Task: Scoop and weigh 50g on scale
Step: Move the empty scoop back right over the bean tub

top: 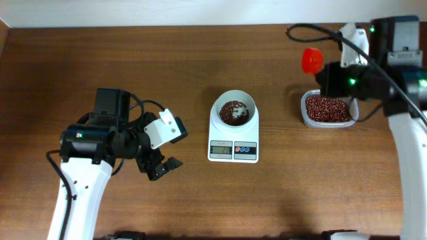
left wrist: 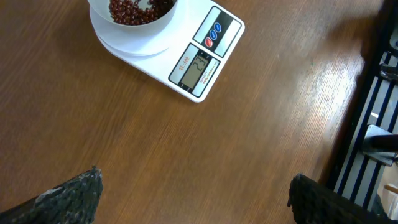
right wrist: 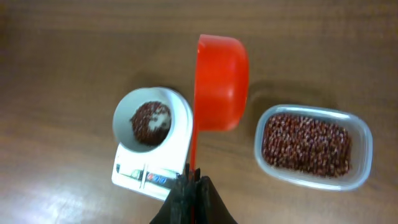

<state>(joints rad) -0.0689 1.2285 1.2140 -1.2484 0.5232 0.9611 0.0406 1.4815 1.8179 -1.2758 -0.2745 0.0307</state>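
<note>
A: Looking for the scale (top: 233, 151): where does it sit?

B: Mid-counter (top: 133, 67), on brown wood grain. It's a flat, smooth white rectangle, with a round white bowl (top: 248, 101) of dark red beans (top: 233, 113) on it.

A: And the pincers?

B: Left pincer (left wrist: 196, 190) is spread wide, with rough dark fingers over bare wood. Right pincer (right wrist: 193, 185) is pressed together on the thin handle of a glossy red scoop (right wrist: 221, 78), beside a clear rounded tub (right wrist: 367, 134) of beans. The scoop's hollow probably faces away, so I can't tell its load.
</note>
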